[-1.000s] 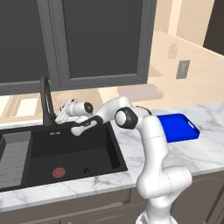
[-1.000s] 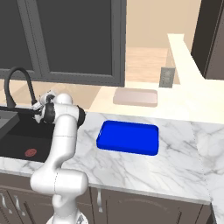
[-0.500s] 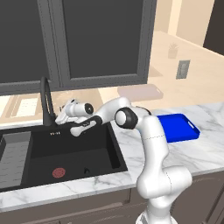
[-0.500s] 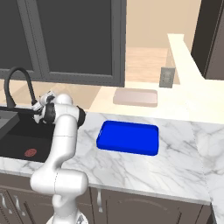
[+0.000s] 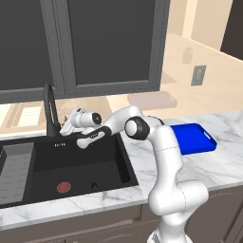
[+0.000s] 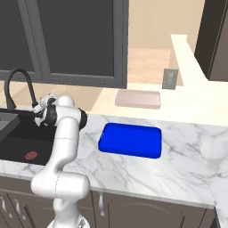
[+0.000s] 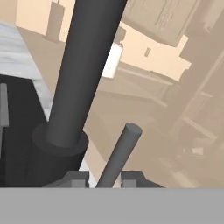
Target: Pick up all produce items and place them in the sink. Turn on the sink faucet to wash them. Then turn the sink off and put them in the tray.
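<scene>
Fingers of our gripper (image 7: pixel 105 178) pinch the lever (image 7: pixel 119 153) narrowly, at four o'clock from the faucet (image 5: pixel 50 110) behind the sink (image 5: pixel 76 163). We judge the water step in hand; next, swing the lever.

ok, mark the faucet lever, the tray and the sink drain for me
faucet lever (image 7: pixel 117 156), hand view, on the middle of the slim rod that rises between the finger tips.
tray (image 6: pixel 130 140), right base view, on the bare blue floor.
sink drain (image 5: pixel 64 187), left base view, on the round red grate.
</scene>
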